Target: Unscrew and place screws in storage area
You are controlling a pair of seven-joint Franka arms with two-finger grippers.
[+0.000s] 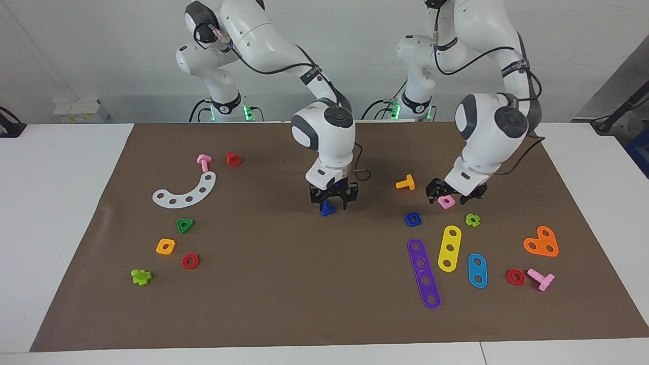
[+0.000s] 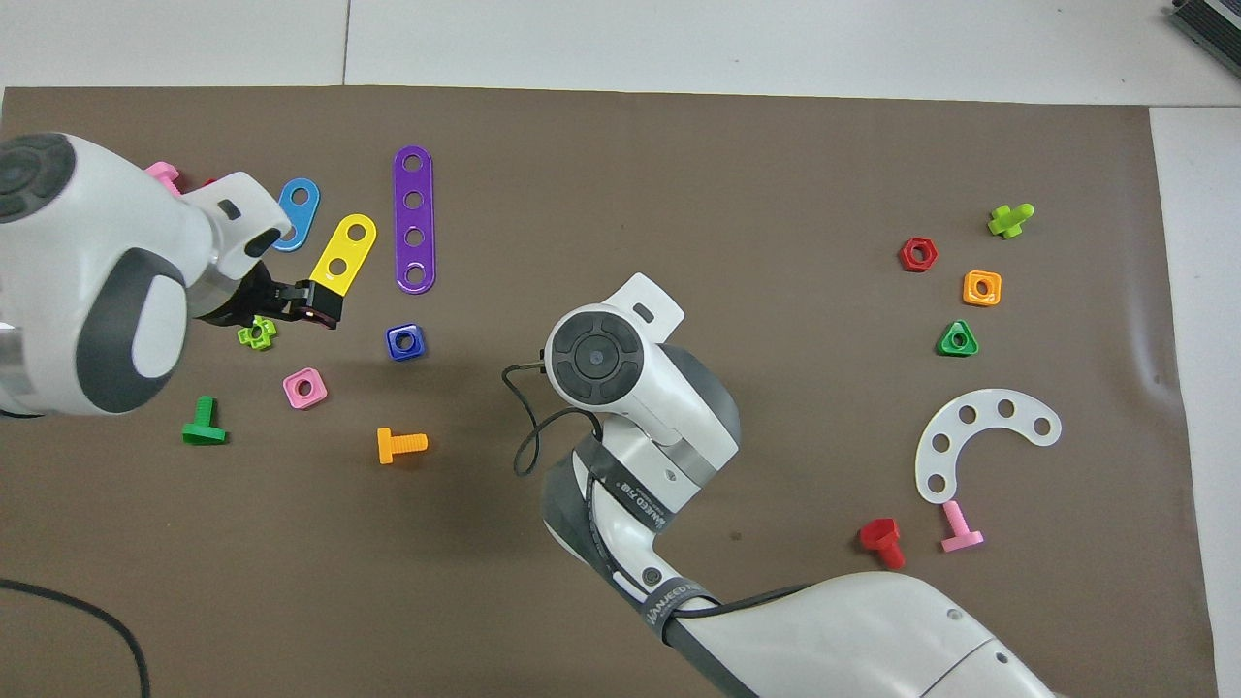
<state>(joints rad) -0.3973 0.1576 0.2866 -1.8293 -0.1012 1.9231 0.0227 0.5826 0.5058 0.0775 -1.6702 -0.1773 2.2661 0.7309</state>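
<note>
Two pincers are seen low over the brown mat on the table. The dark-blue bolt is between the closing fingers of the right pincer over the middle of the mat, its tip pointing down. In the overhead view the bolt is hidden under the arm. The blue square nut is seen lying apart on the mat, toward the left arm's end. The left pincer is held over a pink square nut, its fingers spread with nothing between them.
</note>
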